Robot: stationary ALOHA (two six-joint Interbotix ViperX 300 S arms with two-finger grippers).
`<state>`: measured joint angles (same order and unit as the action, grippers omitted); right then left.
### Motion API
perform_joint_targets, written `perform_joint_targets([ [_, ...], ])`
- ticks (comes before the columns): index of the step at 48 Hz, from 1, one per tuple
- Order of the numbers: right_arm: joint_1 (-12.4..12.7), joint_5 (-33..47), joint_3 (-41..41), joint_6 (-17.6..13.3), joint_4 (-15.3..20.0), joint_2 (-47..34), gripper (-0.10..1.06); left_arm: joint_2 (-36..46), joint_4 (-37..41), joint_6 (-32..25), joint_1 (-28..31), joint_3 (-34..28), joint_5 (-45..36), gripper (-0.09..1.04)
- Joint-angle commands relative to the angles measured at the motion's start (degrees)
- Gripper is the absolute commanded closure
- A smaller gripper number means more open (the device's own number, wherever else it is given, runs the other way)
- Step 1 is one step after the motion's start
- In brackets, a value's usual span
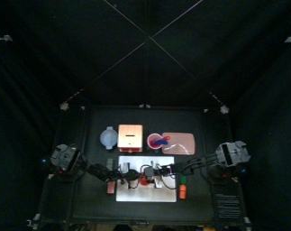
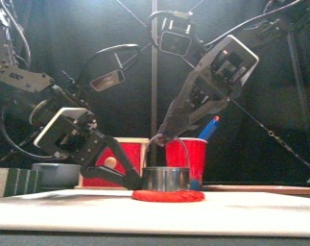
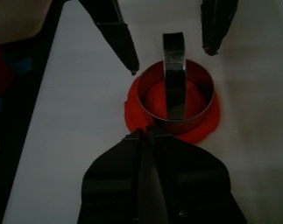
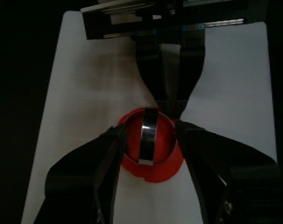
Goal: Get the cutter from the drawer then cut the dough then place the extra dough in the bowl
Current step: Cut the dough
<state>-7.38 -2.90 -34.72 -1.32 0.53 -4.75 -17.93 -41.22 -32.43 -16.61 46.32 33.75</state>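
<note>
- The round metal cutter with a wire handle [image 2: 166, 179] stands on the flat red dough disc [image 2: 168, 196]. Both sit mid-way along the white cutting board [image 2: 67, 207], near its middle from front to back.
- The right tool [image 3: 171, 58] is spread, one jaw on each side of the upright handle. The handle's span runs in line between the two arms, so the right tool looks the better placed to close on it.
- The left tool [image 3: 144, 140] is pressed together, its tips at the dough's rim on the left-edge side. I cannot tell whether it pinches the dough.
</note>
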Motion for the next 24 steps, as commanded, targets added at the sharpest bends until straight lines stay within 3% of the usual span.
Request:
perform_joint_targets([
  [1, -0.26, -0.70, 1.58, -0.18, 0.26, 0.88, 0.14, -0.35, -0.18, 0.00, 0.09, -0.62, -0.79, 0.37],
  [24, -0.18, -4.66, 4.66, -0.26, 0.62, -1.67, 0.15, -0.35, -0.35, 0.09, 0.00, -0.53, -0.79, 0.37],
])
